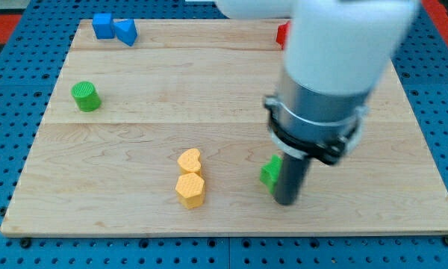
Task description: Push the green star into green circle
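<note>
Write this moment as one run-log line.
tip touching green star from view's right | green circle far left | yellow blocks between

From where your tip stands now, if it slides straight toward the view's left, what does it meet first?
My tip meets the green star first; it already looks to be touching it on the view's right. Further left lie the yellow blocks, probably slightly off line.

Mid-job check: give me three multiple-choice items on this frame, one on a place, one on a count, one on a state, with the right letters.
1. Where is the green circle?
A. view's left
B. view's bottom right
C. centre

2. How many yellow blocks show?
A. one
B. two
C. four

3. My tip is:
A. far from every block
B. on a blue block
C. right beside the green star

Answers:
1. A, it sits near the left edge.
2. B, a yellow heart and a yellow hexagon together.
3. C, the rod stands against the star's right side.
</note>
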